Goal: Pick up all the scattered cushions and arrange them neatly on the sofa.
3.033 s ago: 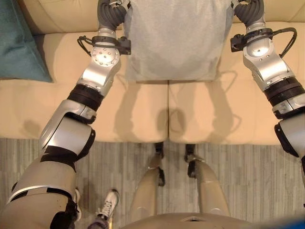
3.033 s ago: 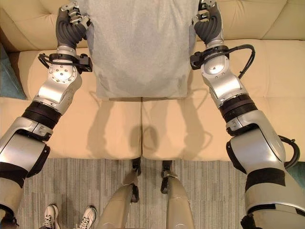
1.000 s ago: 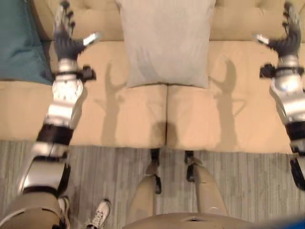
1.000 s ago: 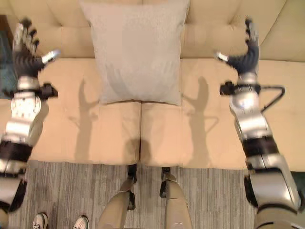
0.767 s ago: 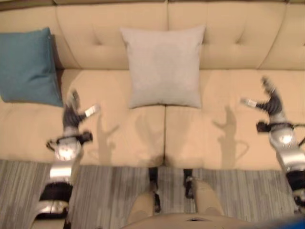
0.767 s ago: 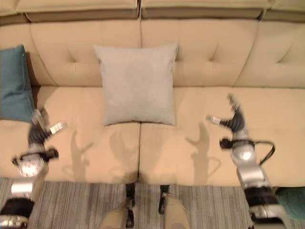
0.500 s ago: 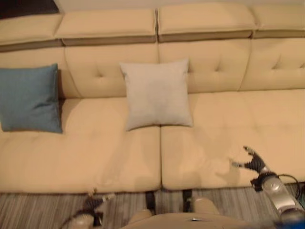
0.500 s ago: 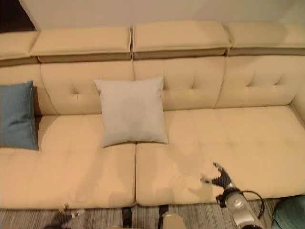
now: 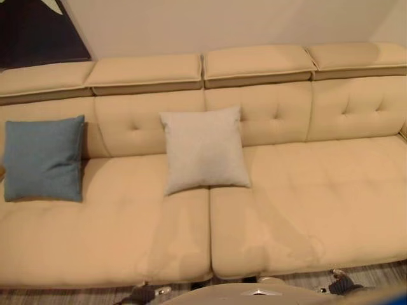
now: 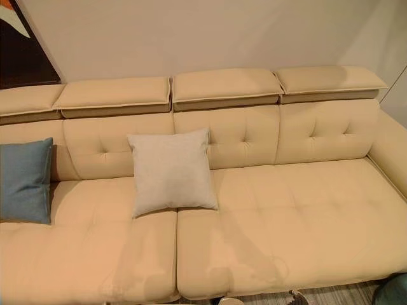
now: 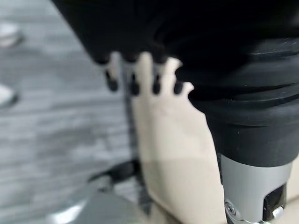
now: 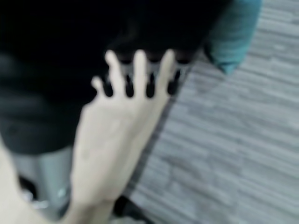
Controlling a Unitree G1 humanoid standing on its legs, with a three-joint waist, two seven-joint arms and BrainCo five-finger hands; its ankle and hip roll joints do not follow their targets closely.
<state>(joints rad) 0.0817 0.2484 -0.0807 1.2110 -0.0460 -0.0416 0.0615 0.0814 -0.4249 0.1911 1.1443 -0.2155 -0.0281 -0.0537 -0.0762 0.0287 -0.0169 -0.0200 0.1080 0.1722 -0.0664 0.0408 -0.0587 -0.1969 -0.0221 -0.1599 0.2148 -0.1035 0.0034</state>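
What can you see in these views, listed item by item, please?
sofa: one, beige, along the wall
grey cushion: one, light grey, leaning on the sofa back near the middle
blue cushion: one, blue, leaning on the sofa back at the left end
teal cushion: one, teal, on the floor to the robot's right
floor: grey, striped, in front of the sofa
left robot hand: open, low by the floor
right robot hand: open, low near the teal cushion

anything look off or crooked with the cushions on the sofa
The grey cushion leans against the sofa backrest slightly tilted, straddling the seam between two seat sections. The blue cushion stands upright at the left end. A teal cushion is on the floor.
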